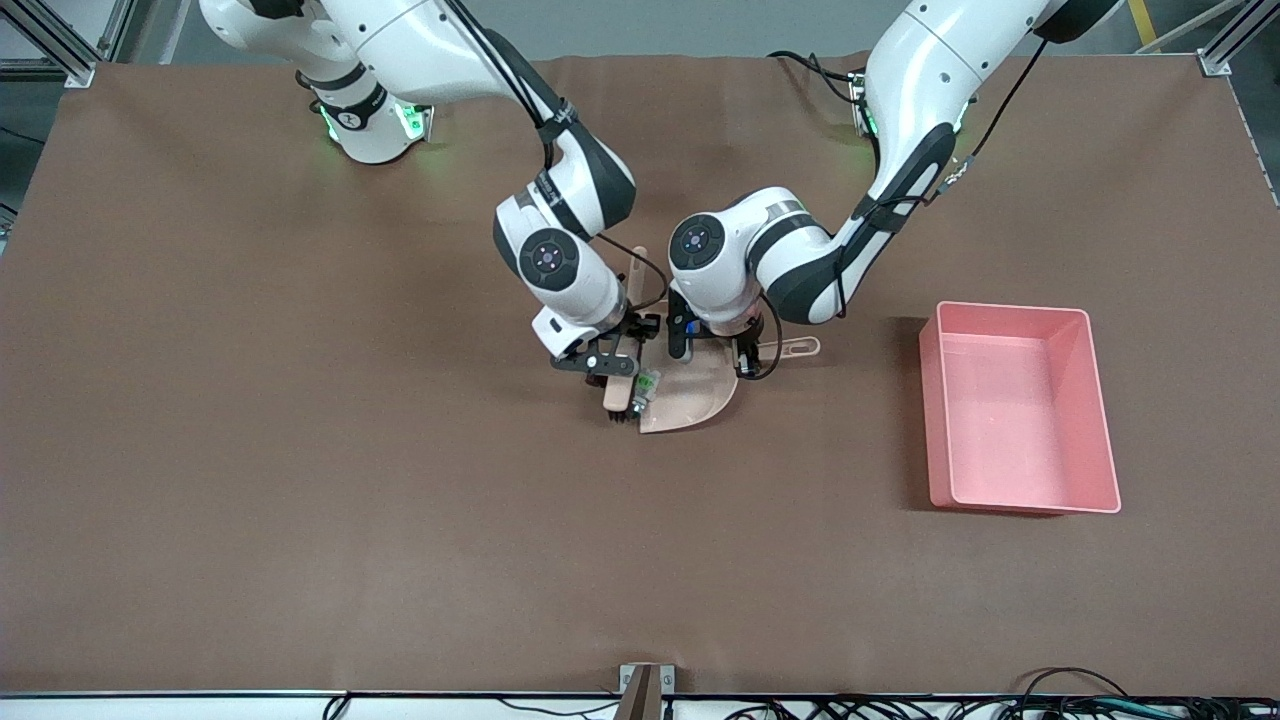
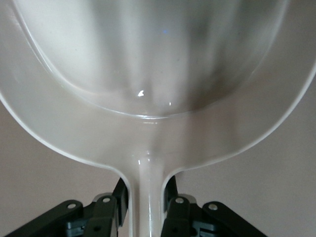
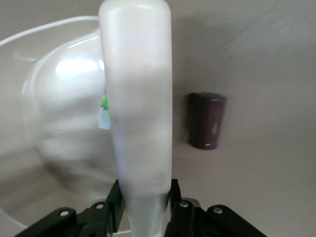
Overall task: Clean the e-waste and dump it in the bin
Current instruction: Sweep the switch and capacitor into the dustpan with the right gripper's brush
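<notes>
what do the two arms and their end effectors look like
Both arms have glossy white shells with dark grey joint sections and round caps with a blue dot. Green lights glow at the bases, and black cables run along the links. The left end effector and right end effector are black, with screw-fastened finger mounts.

bench (image 1: 300, 450): brown | bin (image 1: 1020, 500): pink | dustpan (image 1: 700, 395): beige | brush (image 1: 620, 385): beige, black bristles | component (image 1: 648, 383): white-grey, green marks | block (image 3: 207, 121): dark brown-red
</notes>
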Motion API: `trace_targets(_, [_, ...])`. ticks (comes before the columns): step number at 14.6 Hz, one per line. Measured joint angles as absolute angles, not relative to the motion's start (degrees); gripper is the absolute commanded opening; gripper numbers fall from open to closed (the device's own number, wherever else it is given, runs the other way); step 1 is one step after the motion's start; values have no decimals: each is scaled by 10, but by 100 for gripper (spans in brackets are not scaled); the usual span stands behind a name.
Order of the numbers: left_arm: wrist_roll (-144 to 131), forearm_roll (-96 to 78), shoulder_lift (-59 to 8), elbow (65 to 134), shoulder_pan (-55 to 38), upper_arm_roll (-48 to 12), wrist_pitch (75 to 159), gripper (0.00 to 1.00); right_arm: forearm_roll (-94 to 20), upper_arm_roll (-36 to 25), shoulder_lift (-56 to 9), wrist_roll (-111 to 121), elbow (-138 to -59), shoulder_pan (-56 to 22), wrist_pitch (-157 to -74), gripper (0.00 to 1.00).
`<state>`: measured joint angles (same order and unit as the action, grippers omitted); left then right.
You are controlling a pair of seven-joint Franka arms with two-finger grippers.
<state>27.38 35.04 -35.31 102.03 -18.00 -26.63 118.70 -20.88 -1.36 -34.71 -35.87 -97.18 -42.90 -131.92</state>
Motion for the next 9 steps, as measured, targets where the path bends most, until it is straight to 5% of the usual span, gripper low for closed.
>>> trace_targets(9, [270, 350, -355, 1018, -183, -266, 1185, 2, -193, -52, -328, -327, -974, -409, -1231, 1])
